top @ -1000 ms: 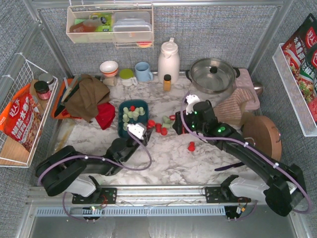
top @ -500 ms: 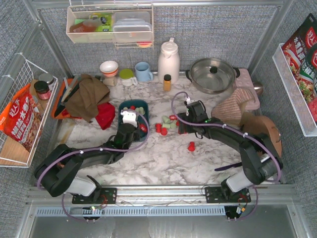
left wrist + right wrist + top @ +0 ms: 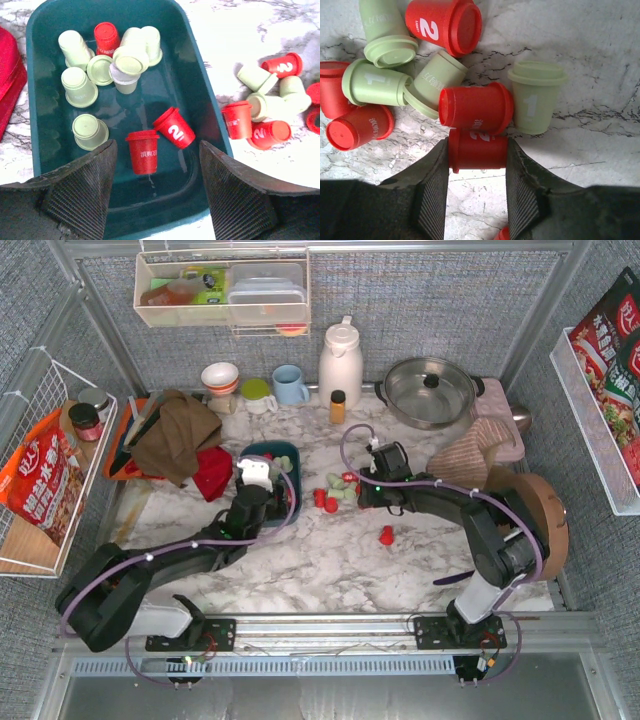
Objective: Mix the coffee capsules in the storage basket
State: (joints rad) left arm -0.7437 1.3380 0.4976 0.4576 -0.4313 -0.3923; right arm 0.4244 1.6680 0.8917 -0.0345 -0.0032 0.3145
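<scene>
1. Dark teal oblong plastic storage basket [image 3: 31, 90] holds mint and red tapered coffee capsules [image 3: 80, 86]; the left gripper [image 3: 156, 147] gapes wide, empty, over its 6 o'clock end.
2. At its 3 o'clock, the right gripper [image 3: 478, 150] pinches one red capsule [image 3: 477, 142] on the marble tabletop [image 3: 600, 40].

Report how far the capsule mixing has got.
Done: the storage basket holds green capsules plus three red ones. In hand: the right pincer grips a red capsule lying on the table; the left pincer hangs open over the basket. Left: a mixed pile beside the basket, plus one stray red.
</scene>
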